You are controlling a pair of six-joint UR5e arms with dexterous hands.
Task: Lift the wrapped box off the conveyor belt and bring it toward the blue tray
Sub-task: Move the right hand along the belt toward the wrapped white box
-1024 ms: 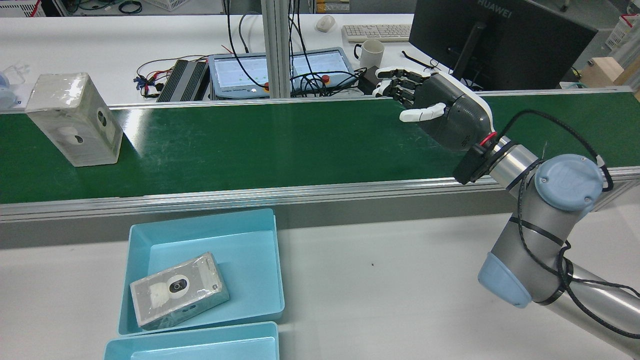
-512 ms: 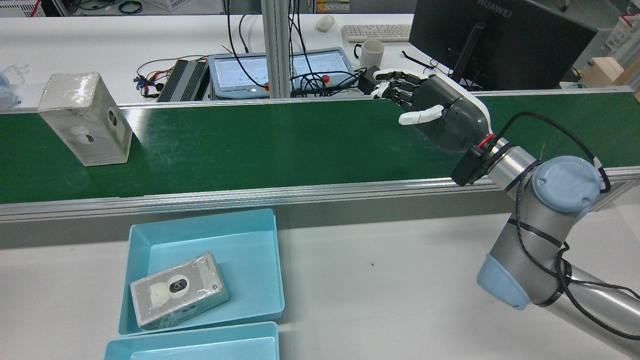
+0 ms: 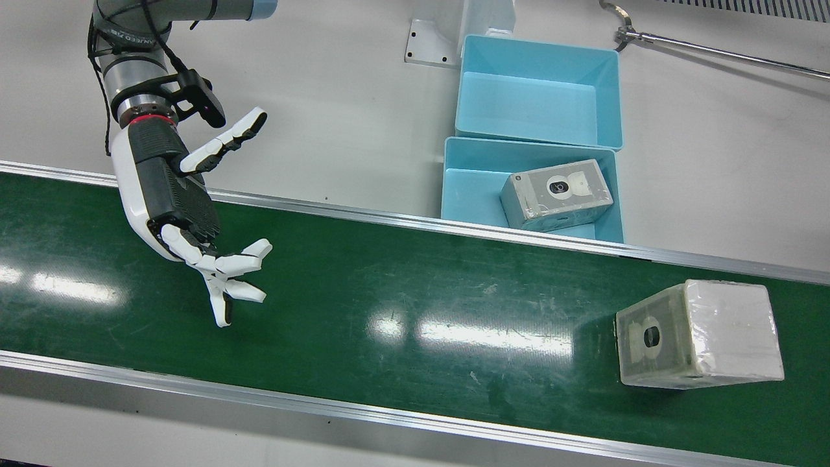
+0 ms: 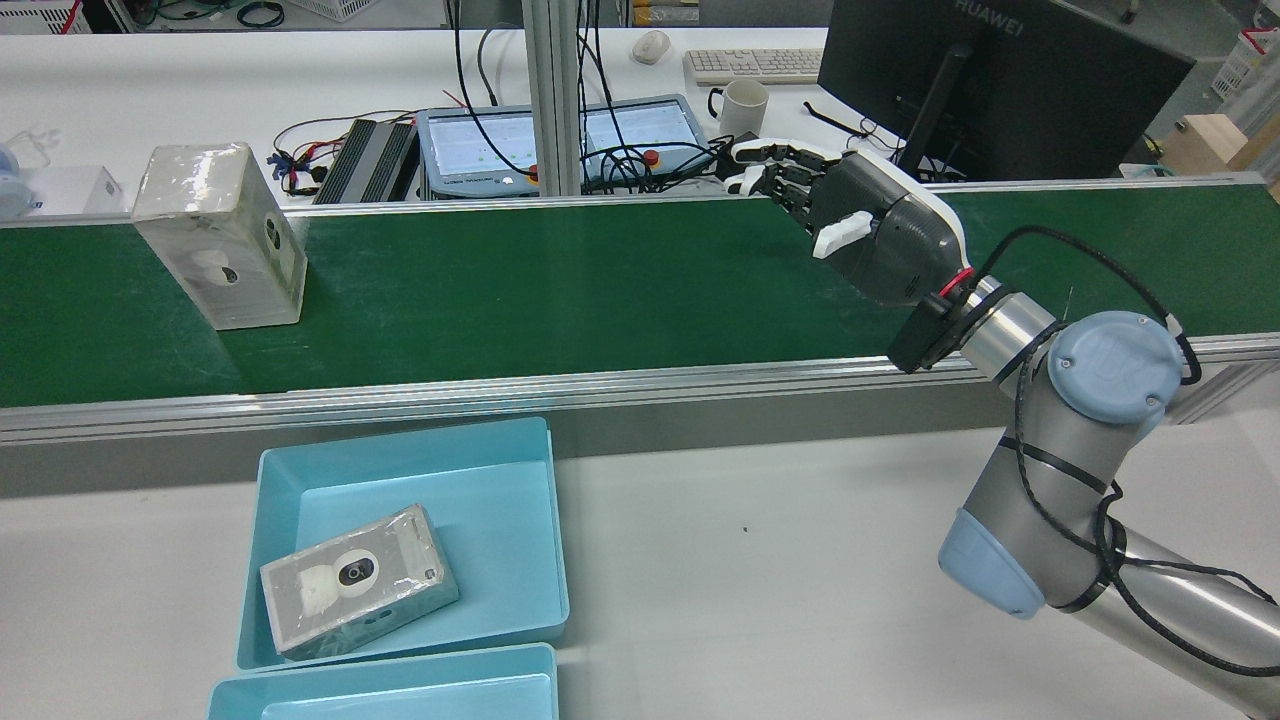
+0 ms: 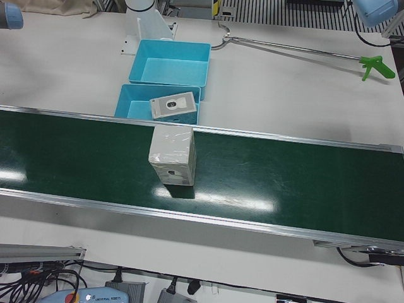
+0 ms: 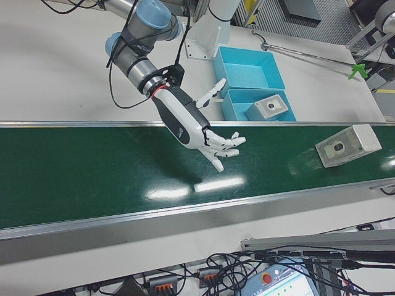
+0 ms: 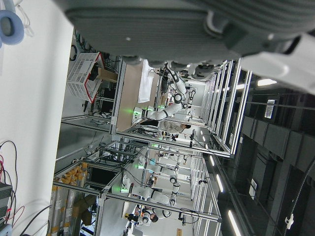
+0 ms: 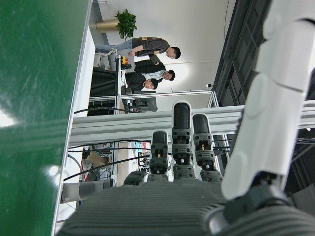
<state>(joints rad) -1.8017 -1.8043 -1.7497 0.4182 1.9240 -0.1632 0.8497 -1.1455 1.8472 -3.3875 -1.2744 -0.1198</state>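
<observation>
The wrapped box (image 3: 700, 334) (image 4: 220, 235) (image 5: 172, 156) (image 6: 345, 145) stands upright on the green conveyor belt (image 3: 402, 292), shiny with clear film and showing a round camera print on one face. My right hand (image 3: 175, 201) (image 4: 880, 240) (image 6: 191, 126) hovers over the belt far from the box, open, fingers spread and holding nothing. The blue tray (image 3: 467, 181) (image 4: 500, 500) sits beside the belt's near rail, between box and hand, with another wrapped box (image 3: 556, 193) lying in it. Of my left hand (image 7: 172, 29) the grey palm, fingertips and part of the white thumb show.
A second blue tray (image 3: 538, 84) (image 4: 380, 690), nothing in it, adjoins the first. A long grabber tool (image 3: 713, 52) lies on the white table. Beyond the belt stand a monitor (image 4: 1000, 80), a mug (image 4: 742, 105) and cables. Several people stand far off in the right hand view.
The wrapped box has ridden the belt toward my right hand. That hand has shifted slightly toward the box and farther over the belt, its thumb drawn in a little.
</observation>
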